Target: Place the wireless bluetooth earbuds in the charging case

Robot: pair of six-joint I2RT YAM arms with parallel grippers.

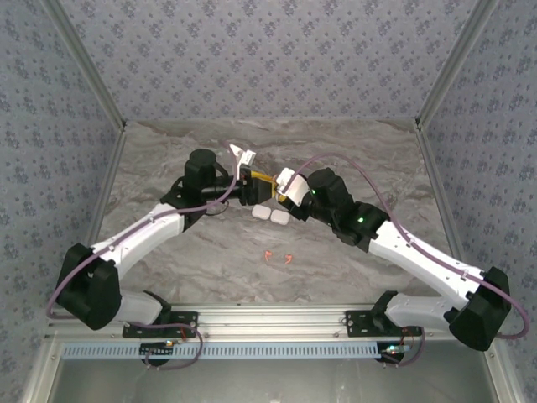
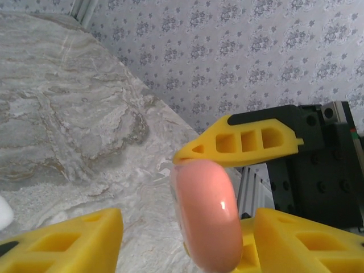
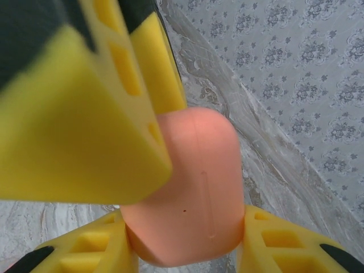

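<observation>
While in grip, case (image 3: 193, 187) salmon-pink w/ seam (image 3: 206, 205)

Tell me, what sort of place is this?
Probably a robot test booth: two arms bolted to a rail at a marble-look table, patterned walls closing it in, and earbud cases laid out.

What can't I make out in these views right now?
Pink case: open or closed, right wrist view, top covered by yellow fingers.
Orange-red earbuds: orientation, top view, too small.
White object at the back: identity, top view, too small.
</observation>
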